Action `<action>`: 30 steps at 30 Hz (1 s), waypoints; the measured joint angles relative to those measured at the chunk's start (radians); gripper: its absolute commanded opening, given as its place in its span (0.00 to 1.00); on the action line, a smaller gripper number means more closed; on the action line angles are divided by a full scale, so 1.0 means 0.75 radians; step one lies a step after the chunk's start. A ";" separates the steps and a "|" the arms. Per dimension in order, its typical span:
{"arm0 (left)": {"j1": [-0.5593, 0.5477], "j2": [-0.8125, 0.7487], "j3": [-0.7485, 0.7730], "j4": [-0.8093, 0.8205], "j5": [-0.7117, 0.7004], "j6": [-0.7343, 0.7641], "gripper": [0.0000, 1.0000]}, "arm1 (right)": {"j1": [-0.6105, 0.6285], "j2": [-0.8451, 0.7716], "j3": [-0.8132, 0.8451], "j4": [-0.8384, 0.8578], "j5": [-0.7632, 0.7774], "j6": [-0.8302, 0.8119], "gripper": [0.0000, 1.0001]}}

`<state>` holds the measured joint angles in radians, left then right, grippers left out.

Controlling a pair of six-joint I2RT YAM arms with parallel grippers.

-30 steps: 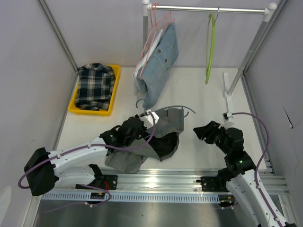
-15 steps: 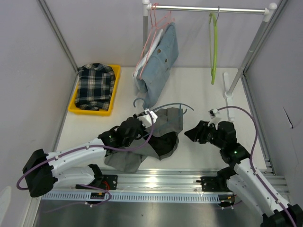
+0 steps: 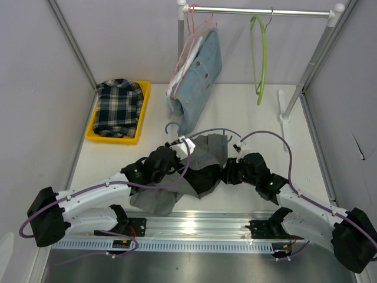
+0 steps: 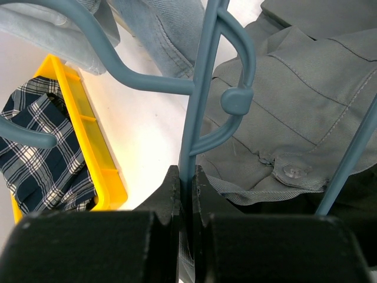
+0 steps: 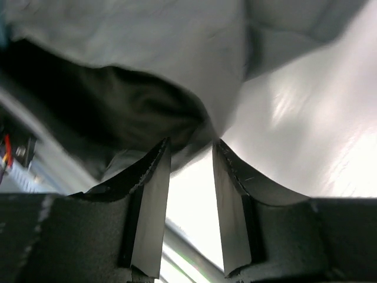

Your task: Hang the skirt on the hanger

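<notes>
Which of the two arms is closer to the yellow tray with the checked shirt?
Left. The left gripper, jaws shut on the blue hanger, sits down-right of the yellow tray in the top view. The right gripper, open, is beyond the skirt, farther right.

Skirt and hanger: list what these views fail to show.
- Left wrist: the hanger, clamped in the left gripper, runs off the frame edges, so its ends are unseen.
- Top view: that gripper hides part of the hanger.
- Right wrist: blurred. Whether the open right gripper touches the skirt's edge cannot be told.
</notes>
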<state>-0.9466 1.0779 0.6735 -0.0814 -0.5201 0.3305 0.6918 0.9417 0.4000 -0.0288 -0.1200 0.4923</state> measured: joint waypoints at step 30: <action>-0.198 -0.038 -0.001 0.004 -0.164 0.085 0.00 | -0.468 0.178 0.184 -0.017 -0.114 0.102 0.00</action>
<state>-1.0954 1.0492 0.6731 -0.0788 -0.6434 0.3946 0.3408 1.0748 0.5381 -0.0418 -0.2058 0.5686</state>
